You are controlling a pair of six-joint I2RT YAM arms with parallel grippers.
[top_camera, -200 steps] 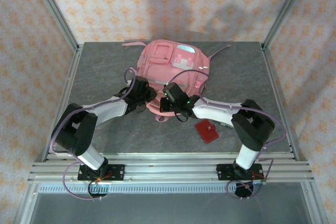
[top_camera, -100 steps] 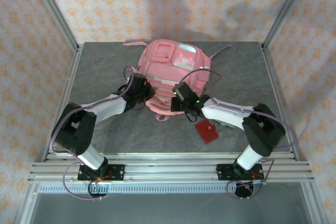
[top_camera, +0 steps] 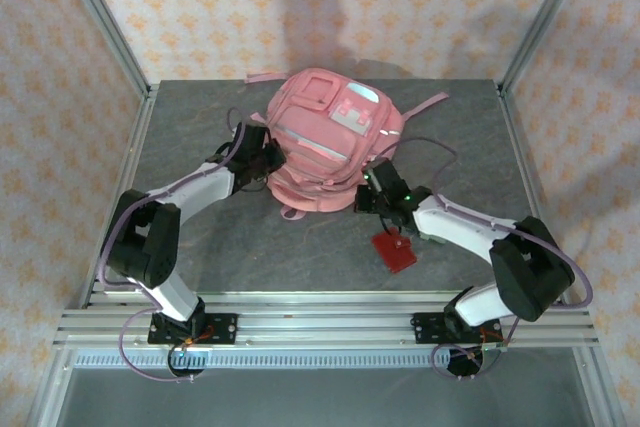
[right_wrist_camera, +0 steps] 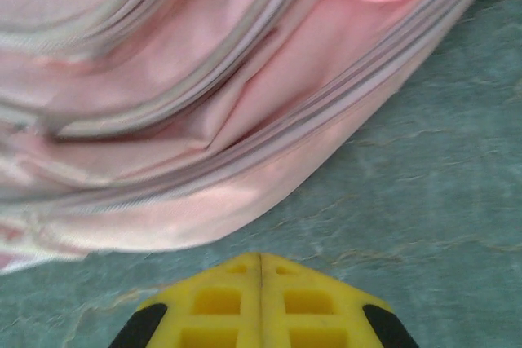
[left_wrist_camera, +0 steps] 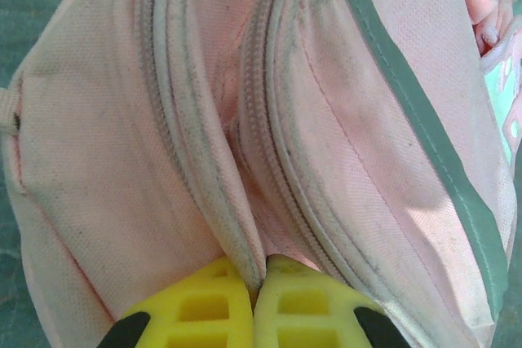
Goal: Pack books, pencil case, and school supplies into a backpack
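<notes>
Your left pincer (left_wrist_camera: 259, 270) has its tips together on a fold of the backpack (top_camera: 325, 137), as far as its wrist view tells; the pinched fabric runs up and away from the tips between two zip lines, so the bag lies straight ahead of it and touching. Your right pincer (right_wrist_camera: 261, 260) is closed on nothing; the bag's rounded edge lies just ahead of its tips, with a strip of bare desk (right_wrist_camera: 408, 160) between. Expect the backpack to handle as soft and limp; I judge it will sag and bunch rather than keep its shape, so a single pinch will drag cloth before it moves the whole bag; take it by a zip welt or a stitched seam, where the fabric is thickest, or by the pink loop far ahead of the right pincer. The red pad (top_camera: 396, 250) lies on the desk just behind the right pincer, beside its forearm; it looks thin, light and flush to the surface, so take it by an edge. The top view gives you the whole bag, front pockets up, and the pad; the left wrist view gives the fold at the tips; the right wrist view gives the gap to the bag.
</notes>
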